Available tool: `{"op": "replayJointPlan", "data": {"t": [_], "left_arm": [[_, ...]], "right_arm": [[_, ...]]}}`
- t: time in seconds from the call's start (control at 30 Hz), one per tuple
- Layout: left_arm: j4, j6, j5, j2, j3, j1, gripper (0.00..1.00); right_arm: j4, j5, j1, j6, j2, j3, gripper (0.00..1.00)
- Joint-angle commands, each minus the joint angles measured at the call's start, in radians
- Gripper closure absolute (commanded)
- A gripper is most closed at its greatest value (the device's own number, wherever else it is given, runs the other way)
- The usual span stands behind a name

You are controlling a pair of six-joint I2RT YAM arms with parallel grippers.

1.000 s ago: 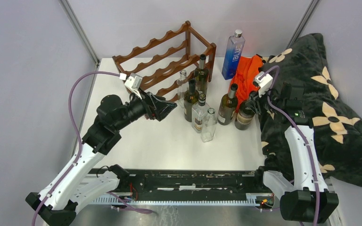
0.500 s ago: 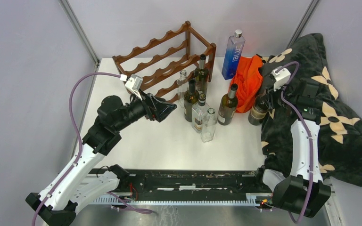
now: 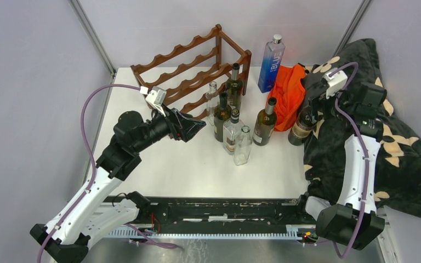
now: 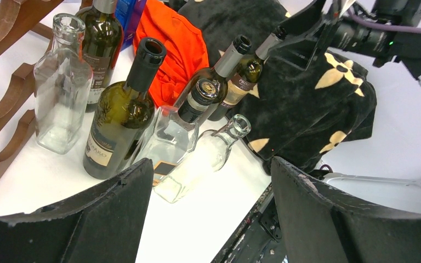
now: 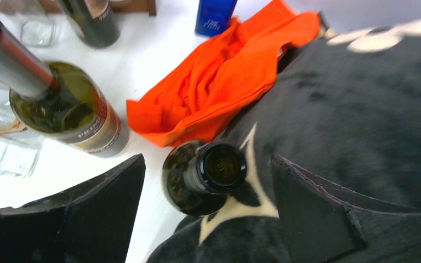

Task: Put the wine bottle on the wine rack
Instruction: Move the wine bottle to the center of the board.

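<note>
The wine rack (image 3: 197, 66) is a reddish-brown wooden frame at the back of the white table, and its rails show at the left edge (image 4: 0, 109) of the left wrist view. A dark wine bottle (image 3: 300, 127) stands at the table's right side against the black blanket. My right gripper (image 3: 311, 108) hangs just above it, open. The bottle's mouth (image 5: 222, 167) sits between the spread fingers of the right gripper (image 5: 207, 160) without touching them. My left gripper (image 3: 195, 127) hovers open and empty left of the bottle cluster, its jaws (image 4: 211, 163) wide apart.
Several bottles stand mid-table: a dark green one (image 3: 222, 118), a dark one (image 3: 265, 125) and clear ones (image 3: 242, 147). A tall blue bottle (image 3: 271, 64) stands at the back. An orange cloth (image 3: 286, 93) lies beside a black flowered blanket (image 3: 378, 131) heaped on the right.
My right gripper carried the dark bottle rightward to the blanket's edge, then opened and let it go. The left arm has not moved.
</note>
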Motion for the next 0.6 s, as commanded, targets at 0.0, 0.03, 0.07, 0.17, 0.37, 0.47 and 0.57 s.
{"op": "replayJointPlan", "data": {"t": [0.0,0.03,0.07,0.17,0.37,0.47,0.57], "left_arm": [[0.042,0.011,0.019,-0.007,0.010,-0.002,0.16],[0.042,0.011,0.022,-0.008,0.011,-0.003,0.16],[0.043,0.011,0.024,-0.010,0.012,-0.004,0.16],[0.043,0.011,0.030,-0.013,0.007,-0.004,0.16],[0.044,0.005,0.028,-0.019,-0.009,-0.006,0.16],[0.044,0.001,0.024,-0.024,-0.015,-0.007,0.16],[0.044,-0.001,0.019,-0.034,-0.021,-0.007,0.16]], "right_arm": [[-0.013,-0.017,-0.008,-0.026,-0.006,0.166,0.08],[-0.032,-0.031,-0.009,-0.035,0.000,0.208,0.07],[-0.060,-0.066,-0.009,-0.054,0.009,0.245,0.07],[-0.161,-0.242,-0.007,-0.133,0.044,0.338,0.07],[-0.222,-0.333,0.179,-0.246,0.042,0.291,0.02],[-0.145,-0.273,0.300,-0.201,0.032,0.212,0.02],[-0.050,-0.231,0.345,-0.134,0.036,0.145,0.03]]}}
